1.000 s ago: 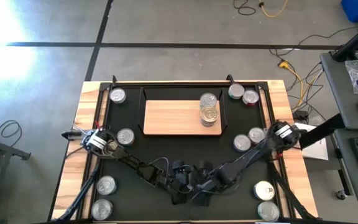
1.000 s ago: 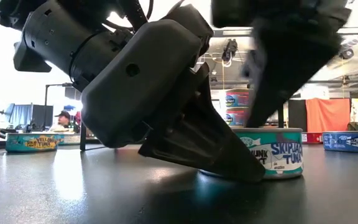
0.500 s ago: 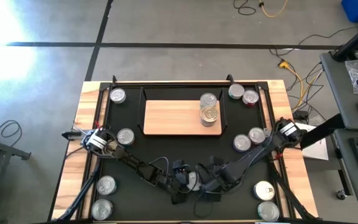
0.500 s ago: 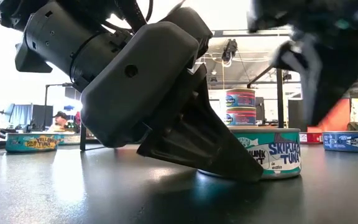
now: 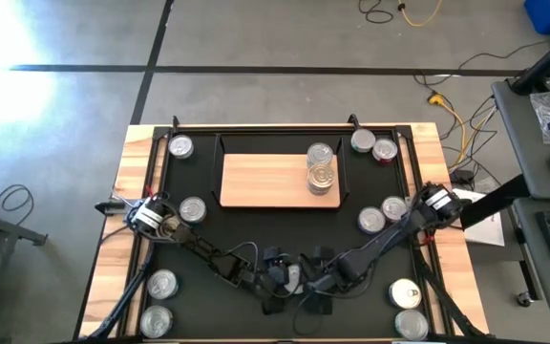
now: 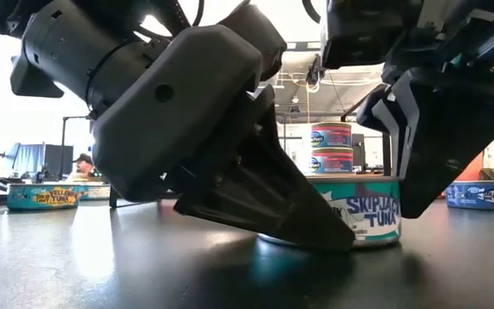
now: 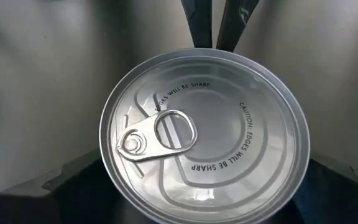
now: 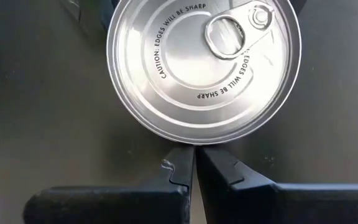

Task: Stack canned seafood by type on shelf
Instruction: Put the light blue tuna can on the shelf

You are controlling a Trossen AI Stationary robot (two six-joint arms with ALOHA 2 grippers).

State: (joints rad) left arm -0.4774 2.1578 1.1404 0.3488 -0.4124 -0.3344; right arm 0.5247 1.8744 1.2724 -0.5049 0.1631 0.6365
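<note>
One silver-topped tuna can (image 7: pixel 204 134) stands upright on the black mat (image 5: pixel 256 234), near the mat's front middle. My left gripper (image 7: pixel 201 186) is open, with one finger on either side of this can, and comes at it from the left. My right gripper (image 8: pixel 194 165) is shut, and its tips are at the can's right side (image 6: pixel 397 215). On the wooden shelf (image 5: pixel 265 182), a stack of two cans (image 5: pixel 322 175) stands at the right end, with one more can (image 5: pixel 319 153) behind it. My right gripper has its shut fingertips (image 8: pixel 185 163) against the can's rim (image 8: pixel 194 142) on the side toward the table's right. The fingers slant down from the right. The can stands flat on the mat. My left gripper's fingers flank the can; I cannot tell whether they touch it.
Loose cans lie around the mat: far left (image 5: pixel 180 146), left (image 5: pixel 192 209), near left (image 5: pixel 162 283), far right (image 5: pixel 385 149), right (image 5: pixel 371 220) and near right (image 5: pixel 406 292). The shelf's left part is bare wood. A person (image 6: pixel 84 163) sits far behind the table.
My right gripper has swung from above the can toward the table's right, then come down and back beside the can's right side, staying shut. The can has slid a little toward my left gripper.
</note>
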